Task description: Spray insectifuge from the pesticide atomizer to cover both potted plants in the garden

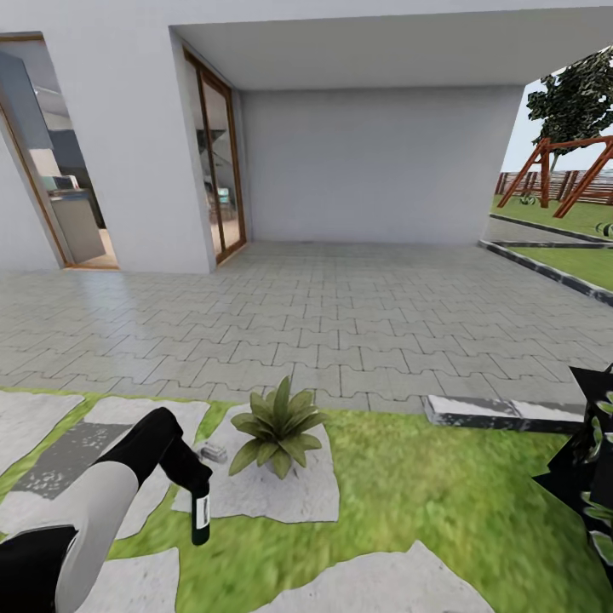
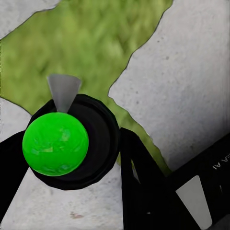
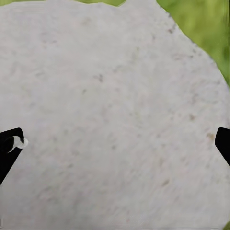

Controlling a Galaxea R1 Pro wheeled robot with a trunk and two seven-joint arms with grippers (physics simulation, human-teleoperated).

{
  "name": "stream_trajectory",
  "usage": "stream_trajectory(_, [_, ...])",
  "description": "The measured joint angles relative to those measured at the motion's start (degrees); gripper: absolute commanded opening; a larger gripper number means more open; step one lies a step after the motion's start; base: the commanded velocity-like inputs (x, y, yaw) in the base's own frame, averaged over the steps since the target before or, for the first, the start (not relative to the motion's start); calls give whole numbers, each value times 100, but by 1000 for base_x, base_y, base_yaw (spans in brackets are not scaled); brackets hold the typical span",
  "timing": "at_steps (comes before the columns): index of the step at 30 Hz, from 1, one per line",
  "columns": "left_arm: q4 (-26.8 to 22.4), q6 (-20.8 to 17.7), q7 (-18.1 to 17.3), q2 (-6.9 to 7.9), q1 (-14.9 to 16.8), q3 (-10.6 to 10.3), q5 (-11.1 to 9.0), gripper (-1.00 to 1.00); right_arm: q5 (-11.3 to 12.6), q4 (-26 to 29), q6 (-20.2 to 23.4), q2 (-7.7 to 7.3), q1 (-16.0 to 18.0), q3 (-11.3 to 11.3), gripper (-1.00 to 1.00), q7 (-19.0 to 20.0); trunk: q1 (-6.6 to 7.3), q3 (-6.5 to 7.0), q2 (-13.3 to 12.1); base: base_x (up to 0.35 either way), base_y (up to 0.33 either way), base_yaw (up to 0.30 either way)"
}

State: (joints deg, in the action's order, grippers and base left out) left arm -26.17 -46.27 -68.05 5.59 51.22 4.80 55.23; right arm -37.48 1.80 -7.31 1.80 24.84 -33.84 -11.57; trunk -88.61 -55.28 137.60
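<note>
The pesticide atomizer [image 1: 200,513] is a slim dark bottle with a white label, hanging upright from my left gripper [image 1: 192,473], which is shut on it. In the left wrist view the atomizer [image 2: 56,143] shows a bright green round top in a black collar with a pale cone at its edge, and dark fingers [image 2: 139,177] press on either side. A potted plant [image 1: 277,424], a low rosette of pointed green leaves, stands on a grey stepping stone [image 1: 298,498] just right of and beyond the bottle. My right gripper [image 3: 115,143] is open above a bare grey stone [image 3: 115,96].
A small grey lump [image 1: 213,453] lies on the stone beside the plant. A dark-leaved bush [image 1: 596,477] stands at the right edge. Grey paving [image 1: 340,315] runs to the house wall and glass door [image 1: 217,166]. A wooden swing frame [image 1: 562,174] and fence stand far right.
</note>
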Motion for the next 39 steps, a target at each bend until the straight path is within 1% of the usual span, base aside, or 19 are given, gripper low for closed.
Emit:
stream_trajectory(5, [-36,0,-18,0,17,-7,1,-100,146,-3,0,-5,0,37,100,0,0,0,0,0,0,0])
stream_trajectory(10, [-39,-10,-21,0,72,-3,1,-100,544,-6,0,-7,0,354,100,0,1,0,0,47,-21,0])
stream_trajectory(11, [-39,-12,-20,0,77,-3,1,-100,572,-4,0,-8,0,379,100,0,1,0,0,170,-104,0])
stream_trajectory(12, [-42,-14,-21,0,85,-3,0,-100,589,-2,0,-9,0,407,100,-1,2,0,0,205,-135,0])
stream_trajectory(15, [-40,-17,-25,1,130,-1,-1,-100,628,-5,1,-26,0,602,100,-1,2,0,0,227,-155,0])
stream_trajectory(17, [-39,-18,-26,0,142,2,-1,-100,669,-4,1,-36,0,648,100,-2,2,0,0,230,-182,0])
stream_trajectory(25, [-39,-13,-23,1,147,3,15,-100,706,0,1,-69,0,665,100,-2,-1,0,-1,88,-236,0])
stream_trajectory(28, [-39,-17,-22,6,142,5,11,-100,712,-2,0,-74,0,695,100,0,0,0,0,4,-61,0])
stream_trajectory(29, [-37,-17,-24,7,142,5,10,-100,713,-1,0,-75,0,738,100,0,0,0,0,1,-17,0])
stream_trajectory(31, [-33,-17,-24,8,141,5,10,-100,715,-5,1,-75,0,898,100,1,0,0,0,1,-9,0])
stream_trajectory(33, [-32,-17,-25,9,141,6,10,-100,718,-6,1,-75,0,974,100,1,0,0,0,0,-3,0])
stream_trajectory(34, [-31,-17,-26,9,141,6,10,-100,759,-7,1,-76,0,1001,100,1,0,0,0,0,-1,0])
stream_trajectory(35, [-32,-17,-27,9,141,6,10,-100,835,-7,1,-76,0,1014,100,1,0,0,0,0,0,0])
stream_trajectory(36, [-31,-17,-27,10,141,5,10,-100,961,-7,1,-76,0,1025,100,0,0,0,0,0,0,0])
stream_trajectory(37, [-31,-17,-27,13,141,5,11,-100,1222,-8,1,-77,0,1062,100,0,0,0,0,0,0,0])
stream_trajectory(38, [-30,-17,-26,14,137,5,11,-100,1415,-8,1,-80,0,1129,100,0,0,0,0,0,0,0])
stream_trajectory(39, [-30,-17,-27,16,135,5,11,-100,1642,-8,1,-82,-1,1273,100,0,0,0,0,0,0,0])
